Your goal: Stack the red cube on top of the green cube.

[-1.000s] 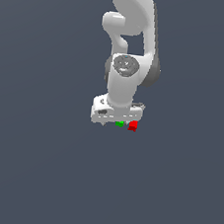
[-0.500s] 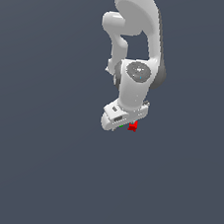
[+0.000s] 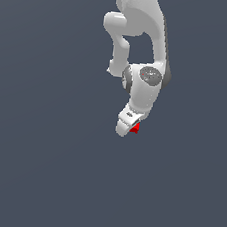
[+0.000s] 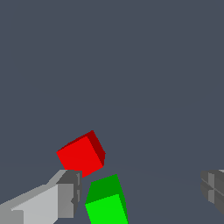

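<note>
Pincer (image 4: 140, 192) spread wide, red cube (image 4: 82, 154) beside one finger.

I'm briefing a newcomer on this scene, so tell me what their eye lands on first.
The white robot arm reaches down the middle of the exterior view over a plain dark grey surface, a small bright-red cube peeking out beside its end effector. In the wrist view that cube sits next to a small bright-green cube, which lies between the open fingers.

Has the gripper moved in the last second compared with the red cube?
Yes. In the exterior view the gripper has swung round toward the red cube, which has hardly shifted. It now hides the green cube, which showed there a second ago.
</note>
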`<state>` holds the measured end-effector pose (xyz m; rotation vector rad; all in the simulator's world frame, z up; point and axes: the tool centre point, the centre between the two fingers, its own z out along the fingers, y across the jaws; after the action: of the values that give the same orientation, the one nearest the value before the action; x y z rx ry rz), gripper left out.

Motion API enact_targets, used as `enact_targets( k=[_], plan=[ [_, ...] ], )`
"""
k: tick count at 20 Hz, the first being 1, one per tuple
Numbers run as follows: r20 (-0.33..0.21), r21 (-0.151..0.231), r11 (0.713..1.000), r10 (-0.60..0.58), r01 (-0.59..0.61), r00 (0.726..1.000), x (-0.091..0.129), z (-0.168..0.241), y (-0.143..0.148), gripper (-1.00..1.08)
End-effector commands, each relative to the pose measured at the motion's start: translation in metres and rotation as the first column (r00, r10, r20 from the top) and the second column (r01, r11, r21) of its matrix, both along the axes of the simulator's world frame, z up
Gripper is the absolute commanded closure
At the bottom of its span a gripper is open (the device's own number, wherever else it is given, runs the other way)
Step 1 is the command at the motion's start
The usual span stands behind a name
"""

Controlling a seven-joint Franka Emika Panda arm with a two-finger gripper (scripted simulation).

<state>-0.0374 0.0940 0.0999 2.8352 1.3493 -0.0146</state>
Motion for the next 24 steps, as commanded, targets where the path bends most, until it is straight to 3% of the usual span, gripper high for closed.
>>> enact_targets(
  k=[1,12,18,24],
  plan=[
    [0.002,0.002,0.996,0.094,-0.094,0.996,-0.008,-0.006,0.008,-0.92],
    [0.007,0.006,0.919,0.395,-0.395,0.919,-0.040,-0.025,0.027,-0.92],
    [0.008,0.006,0.884,0.467,-0.467,0.884,-0.049,-0.030,0.030,-0.92],
    [0.008,0.006,0.878,0.479,-0.479,0.878,-0.051,-0.031,0.030,-0.92]
  ],
)
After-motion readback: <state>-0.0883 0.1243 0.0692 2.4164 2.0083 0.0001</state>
